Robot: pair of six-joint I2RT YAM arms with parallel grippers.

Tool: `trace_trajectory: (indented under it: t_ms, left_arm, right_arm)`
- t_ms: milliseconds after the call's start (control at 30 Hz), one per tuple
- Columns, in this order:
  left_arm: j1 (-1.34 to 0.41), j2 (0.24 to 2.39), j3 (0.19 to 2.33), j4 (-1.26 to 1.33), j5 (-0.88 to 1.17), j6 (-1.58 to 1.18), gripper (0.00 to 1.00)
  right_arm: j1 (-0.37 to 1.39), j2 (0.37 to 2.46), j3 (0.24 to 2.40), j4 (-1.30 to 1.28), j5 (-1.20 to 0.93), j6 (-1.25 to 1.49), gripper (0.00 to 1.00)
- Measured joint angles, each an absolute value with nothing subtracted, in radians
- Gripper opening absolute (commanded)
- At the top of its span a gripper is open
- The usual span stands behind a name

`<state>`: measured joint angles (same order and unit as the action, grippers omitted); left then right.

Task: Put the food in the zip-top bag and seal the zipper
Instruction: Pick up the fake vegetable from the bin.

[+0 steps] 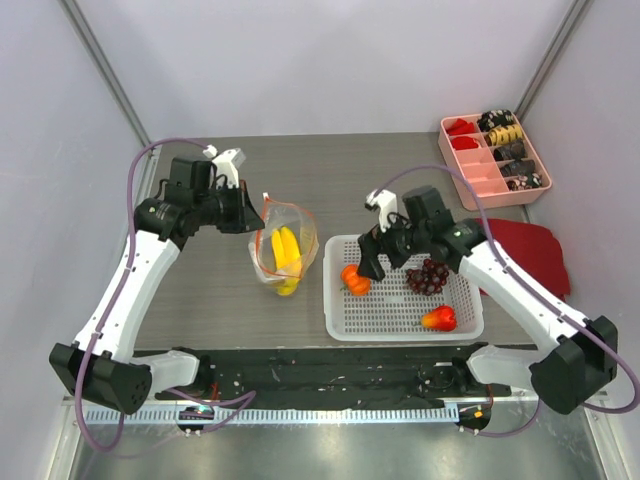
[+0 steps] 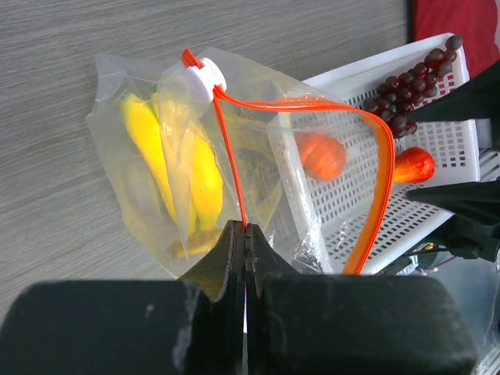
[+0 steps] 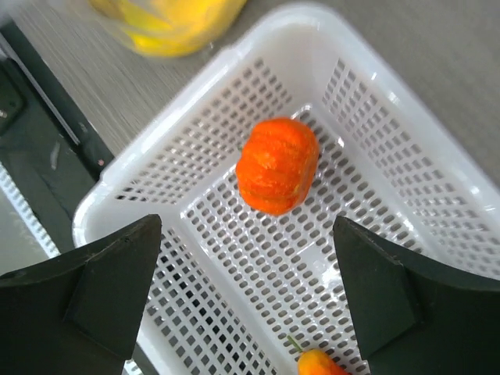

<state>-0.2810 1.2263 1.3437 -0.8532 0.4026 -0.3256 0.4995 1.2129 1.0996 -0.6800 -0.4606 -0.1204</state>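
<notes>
Two arms on my screens. My left gripper (image 2: pixel 244 234) is clamped tight on the zipper (image 2: pixel 232 156) of the zip-top bag (image 1: pixel 283 250), banana bunch (image 1: pixel 287 252) inside. Further right, my right gripper (image 3: pixel 246 242) hangs wide open and empty over the pumpkin (image 3: pixel 277 164) in the white basket (image 1: pixel 400 322).

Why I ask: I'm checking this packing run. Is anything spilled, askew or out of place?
Nothing stands out. The bananas sit inside the bag, whose rim the shut left gripper pinches; the pumpkin, below the open right gripper, the grapes and the red fruit lie in the white basket. Nothing is spilled or damaged.
</notes>
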Motion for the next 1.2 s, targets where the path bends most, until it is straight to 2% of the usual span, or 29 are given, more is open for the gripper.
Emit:
trace_trajectory:
  t_ms: [167, 533, 667, 700, 800, 833, 900, 933, 1033, 1133, 1200]
  left_arm:
    - [-0.281, 1.226, 1.344, -0.853, 0.401, -0.33, 0.0]
    - [-0.274, 1.226, 1.335, -0.852, 0.386, -0.33, 0.0]
    - [-0.273, 1.226, 1.328, -0.849, 0.385, -0.33, 0.0]
    - [-0.273, 1.226, 1.324, -0.848, 0.385, -0.33, 0.0]
    - [-0.273, 1.226, 1.308, -0.847, 0.385, -0.33, 0.0]
    - [-0.273, 1.226, 1.304, -0.847, 0.385, -0.33, 0.0]
    - [-0.273, 1.226, 1.298, -0.847, 0.385, -0.33, 0.0]
    - [-0.273, 1.226, 1.296, -0.847, 0.385, -0.331, 0.0]
    - [-0.273, 1.226, 1.295, -0.846, 0.385, -0.334, 0.0]
    - [-0.273, 1.226, 1.295, -0.846, 0.385, -0.334, 0.0]
    - [-0.273, 1.226, 1.295, -0.846, 0.387, -0.334, 0.0]
  right_arm:
    - [0.552, 1.258, 0.969, -0.602, -0.374, -0.094, 0.96]
    - [0.629, 1.487, 0.99, -0.501, -0.268, -0.078, 0.95]
    - [0.643, 1.509, 0.987, -0.483, -0.251, -0.075, 0.9]
    - [0.645, 1.51, 0.987, -0.477, -0.246, -0.075, 0.87]
    - [0.646, 1.51, 0.986, -0.464, -0.236, -0.078, 0.69]
    - [0.646, 1.51, 0.986, -0.463, -0.232, -0.077, 0.53]
    - [0.646, 1.51, 0.987, -0.469, -0.225, -0.089, 0.4]
    - [0.646, 1.51, 0.989, -0.478, -0.222, -0.09, 0.28]
    - [0.636, 1.507, 1.01, -0.535, -0.218, -0.104, 0.09]
    - [0.605, 1.492, 1.066, -0.614, -0.232, -0.112, 0.01]
    - [0.57, 1.47, 1.122, -0.651, -0.253, -0.106, 0.01]
